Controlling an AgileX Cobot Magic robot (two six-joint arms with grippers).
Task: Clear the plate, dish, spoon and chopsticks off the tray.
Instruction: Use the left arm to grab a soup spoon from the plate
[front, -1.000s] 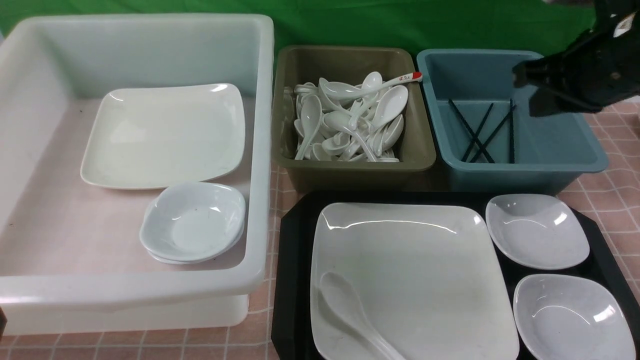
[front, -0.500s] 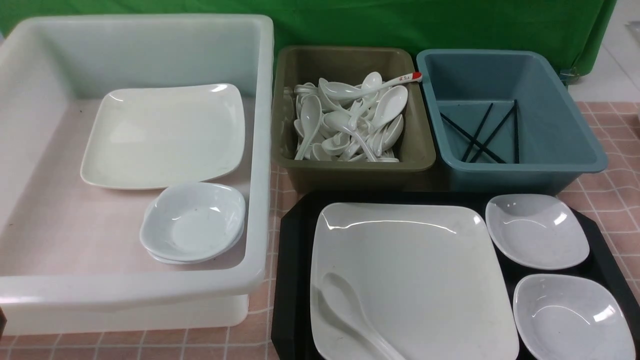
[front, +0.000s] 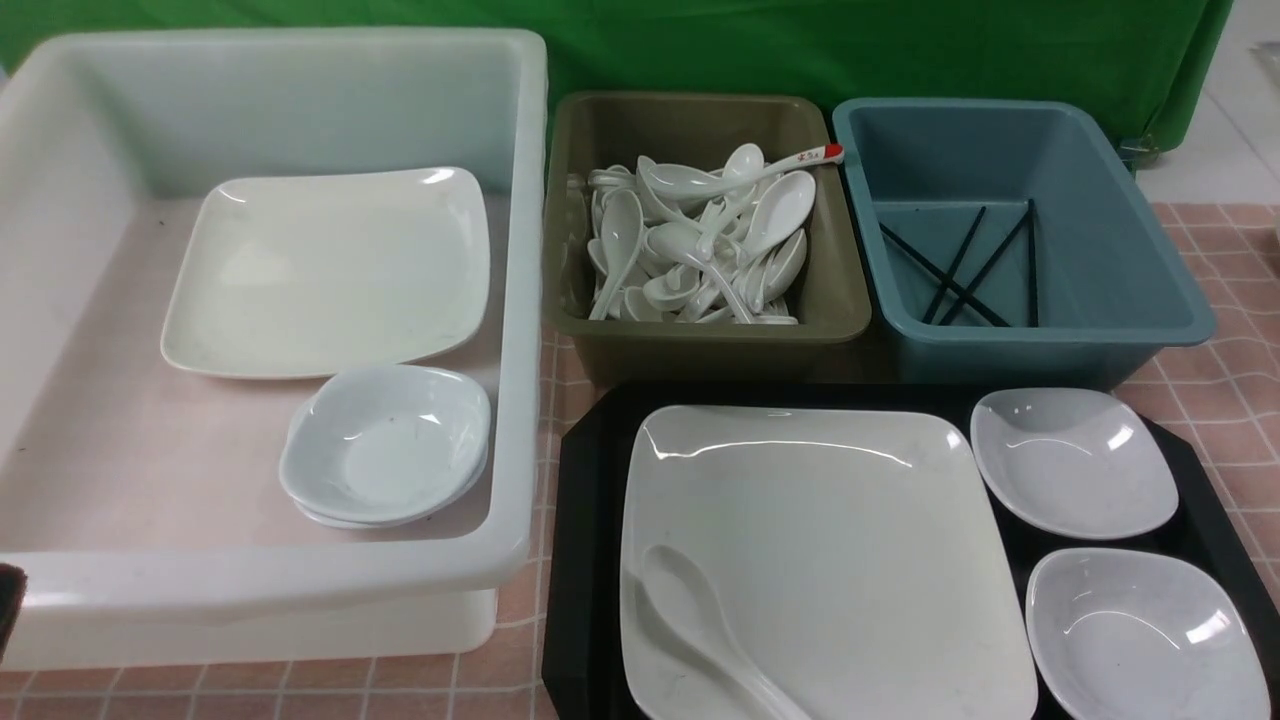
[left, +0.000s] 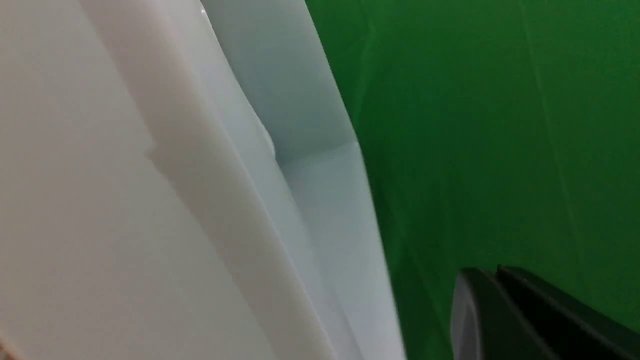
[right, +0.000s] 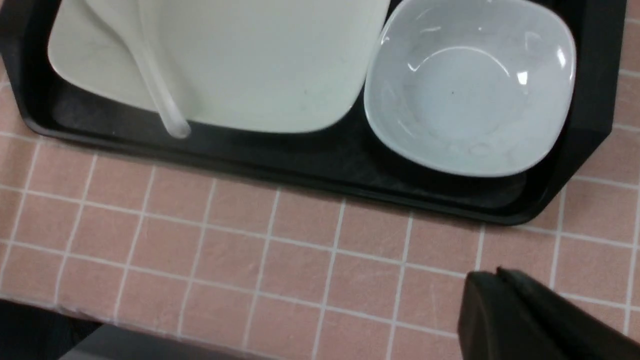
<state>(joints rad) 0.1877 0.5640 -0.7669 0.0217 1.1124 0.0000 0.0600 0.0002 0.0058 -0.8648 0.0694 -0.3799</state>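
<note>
The black tray (front: 585, 520) lies at the front right. On it rests the large white plate (front: 830, 540) with the white spoon (front: 700, 620) in its near left corner. Two small white dishes (front: 1075, 460) (front: 1140, 630) sit at the tray's right side. Several black chopsticks (front: 960, 265) lie in the blue tub. My right gripper (right: 492, 274) is shut and empty over the pink tiled cloth, in front of the tray (right: 300, 160), near one dish (right: 470, 85), the plate (right: 260, 60) and the spoon handle (right: 155, 95). My left gripper (left: 492, 272) is shut and empty beside the white tub's wall.
A big white tub (front: 260, 580) on the left holds a square plate and stacked small dishes. An olive tub (front: 845, 310) behind the tray is full of white spoons, and the blue tub (front: 1150, 280) stands to its right. A green backdrop closes the far side.
My right arm hung over the blue tub a second ago and has withdrawn out of the front view. A dark sliver has grown at that view's left edge.
</note>
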